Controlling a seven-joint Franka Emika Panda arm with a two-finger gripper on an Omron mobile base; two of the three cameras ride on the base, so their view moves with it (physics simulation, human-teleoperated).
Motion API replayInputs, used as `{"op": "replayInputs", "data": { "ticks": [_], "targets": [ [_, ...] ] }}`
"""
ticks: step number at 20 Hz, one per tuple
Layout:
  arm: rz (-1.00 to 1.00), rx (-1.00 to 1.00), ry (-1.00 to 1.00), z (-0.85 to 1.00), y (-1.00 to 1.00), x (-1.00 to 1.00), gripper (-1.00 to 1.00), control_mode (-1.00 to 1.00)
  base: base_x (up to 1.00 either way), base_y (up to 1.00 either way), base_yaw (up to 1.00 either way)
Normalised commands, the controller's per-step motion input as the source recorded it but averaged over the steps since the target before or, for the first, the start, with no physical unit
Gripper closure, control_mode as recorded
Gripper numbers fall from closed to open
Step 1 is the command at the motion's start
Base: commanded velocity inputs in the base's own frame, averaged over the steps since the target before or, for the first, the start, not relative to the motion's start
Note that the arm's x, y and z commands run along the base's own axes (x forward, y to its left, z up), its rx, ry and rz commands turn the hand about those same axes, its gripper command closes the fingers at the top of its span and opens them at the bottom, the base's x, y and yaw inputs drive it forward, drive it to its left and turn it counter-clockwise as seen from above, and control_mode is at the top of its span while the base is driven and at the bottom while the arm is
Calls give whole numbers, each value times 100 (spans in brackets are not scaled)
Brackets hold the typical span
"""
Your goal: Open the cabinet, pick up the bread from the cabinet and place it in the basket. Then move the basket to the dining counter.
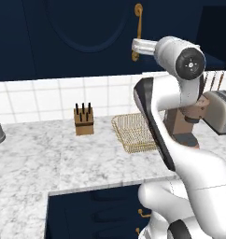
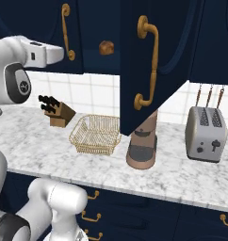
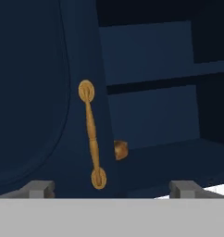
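The jaws [image 3: 111, 187] stand wide apart with nothing between them, their two light grey tips rising at the bottom of the hand view. Straight ahead of them is the long curved brass handle [image 3: 91, 134] of the closed left door of the dark navy wall cabinet [image 3: 35, 92] with arched panels; the handle sits a little left of the midpoint between the tips and clear of both. Just past that door's edge the cabinet interior lies open, with dark shelves. On the lower shelf, right beside the handle's lower half and partly hidden behind the door edge, sits the small dark brown rounded bread [image 3: 120, 149]. It lies beyond the jaws, roughly in line with the gap between them, untouched.

In the right base view the other cabinet door [image 2: 153, 61] hangs swung out toward the camera, its brass handle facing forward, and the bread [image 2: 106, 47] shows on the shelf between the two doors.

Below, on the white marble table [image 2: 191, 174] with grey veins, the shallow square basket of pale gold wire mesh [image 2: 95, 134] stands empty, under the open cabinet. A wooden knife block with dark handles [image 2: 57, 113] stands to its left, a brown coffee machine [image 2: 143, 146] just to its right, partly behind the open door, and a silver toaster [image 2: 206, 133] farther right.
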Motion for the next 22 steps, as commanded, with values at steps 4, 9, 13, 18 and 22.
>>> {"op": "replayInputs", "data": {
  "ticks": [4,9,13,18,22],
  "targets": [
    [9,1,18,3,0,40,-100,-100,0,0,0],
    [22,3,7,1,-20,50,-100,-100,0,0,0],
    [2,0,1,4,9,15,-100,-100,0,0,0],
    [-8,0,0,2,30,29,-100,-100,0,0,0],
    [-4,0,1,-1,7,53,-100,-100,0,0,0]
  ]
}}
